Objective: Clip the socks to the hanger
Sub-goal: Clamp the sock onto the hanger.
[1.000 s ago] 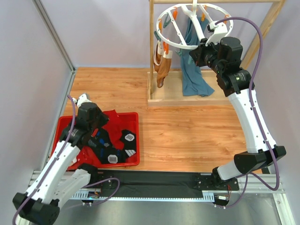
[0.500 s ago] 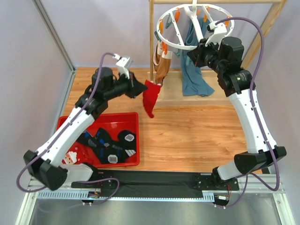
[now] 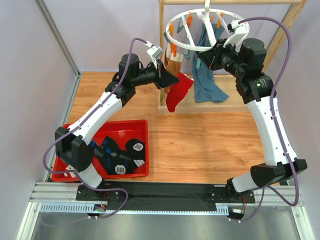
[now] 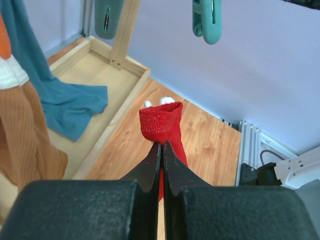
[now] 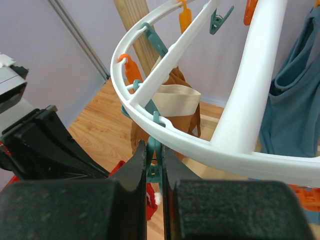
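Note:
My left gripper [image 3: 172, 80] is shut on the red Christmas sock [image 3: 176, 93], holding it up by its cuff just below the front rim of the white ring hanger [image 3: 181, 46]. In the left wrist view the sock's cuff [image 4: 161, 120] sticks up past the fingertips, under a teal clip [image 4: 207, 20]. My right gripper [image 5: 154, 152] is shut on a teal clip [image 5: 160, 159] that hangs from the hanger's rim [image 5: 200, 142]. Several dark socks [image 3: 120, 155] lie in the red bin [image 3: 142, 172].
The hanger hangs from a pale wooden rack [image 3: 200, 102] at the back. A brown sock [image 3: 172, 67] and a teal-blue cloth [image 3: 207, 75] hang from it. Orange and teal clips line the rim. A grey wall stands at the left.
My left arm has risen from the red bin with the red sock and carried it right and back, up under the hanger. My right gripper has stayed at the hanger's rim.

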Robot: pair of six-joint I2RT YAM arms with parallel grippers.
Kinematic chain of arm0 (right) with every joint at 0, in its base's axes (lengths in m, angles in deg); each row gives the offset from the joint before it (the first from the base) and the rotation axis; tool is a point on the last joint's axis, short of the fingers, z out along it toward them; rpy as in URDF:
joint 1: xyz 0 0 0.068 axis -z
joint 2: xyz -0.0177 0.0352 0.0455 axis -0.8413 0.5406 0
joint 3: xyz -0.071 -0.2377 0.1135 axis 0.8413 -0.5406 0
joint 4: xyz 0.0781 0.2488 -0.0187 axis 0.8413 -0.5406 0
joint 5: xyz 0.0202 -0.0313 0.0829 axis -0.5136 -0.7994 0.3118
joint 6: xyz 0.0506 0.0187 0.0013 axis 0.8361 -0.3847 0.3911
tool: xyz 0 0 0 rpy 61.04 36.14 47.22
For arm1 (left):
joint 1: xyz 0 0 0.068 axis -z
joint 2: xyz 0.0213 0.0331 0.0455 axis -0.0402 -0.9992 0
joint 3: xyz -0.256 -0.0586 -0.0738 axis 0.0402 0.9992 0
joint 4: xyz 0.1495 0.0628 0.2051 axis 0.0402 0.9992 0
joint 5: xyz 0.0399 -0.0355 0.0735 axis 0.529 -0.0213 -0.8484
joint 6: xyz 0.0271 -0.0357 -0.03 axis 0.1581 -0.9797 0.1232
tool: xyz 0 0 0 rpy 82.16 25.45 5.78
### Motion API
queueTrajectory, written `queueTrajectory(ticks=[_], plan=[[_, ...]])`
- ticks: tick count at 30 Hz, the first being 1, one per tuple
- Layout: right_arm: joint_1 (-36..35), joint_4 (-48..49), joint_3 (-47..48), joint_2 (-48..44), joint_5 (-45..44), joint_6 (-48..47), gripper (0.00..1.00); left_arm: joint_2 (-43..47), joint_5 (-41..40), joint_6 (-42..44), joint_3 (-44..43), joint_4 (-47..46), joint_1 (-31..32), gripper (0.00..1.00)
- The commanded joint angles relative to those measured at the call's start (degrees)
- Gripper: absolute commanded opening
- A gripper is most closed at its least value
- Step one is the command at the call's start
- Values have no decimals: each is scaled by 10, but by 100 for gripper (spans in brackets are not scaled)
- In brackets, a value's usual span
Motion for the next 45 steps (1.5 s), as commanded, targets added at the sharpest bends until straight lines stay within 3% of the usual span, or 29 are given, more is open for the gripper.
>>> queueTrajectory(ticks=[1, 11, 21, 28, 45], plan=[[1, 18, 1, -15, 72, 38, 0, -11, 41, -36, -44, -89, 6, 0], [2, 37, -15, -21, 98, 47, 0, -42, 40, -84, -84, -128, 19, 0], [4, 46, -27, -29, 99, 53, 0, -69, 33, -85, -135, -101, 27, 0], [12, 46, -26, -30, 110, 52, 0, -62, 28, -101, -99, -145, 27, 0], [14, 40, -36, -41, 105, 49, 0, -94, 13, -139, -142, -185, 27, 0]])
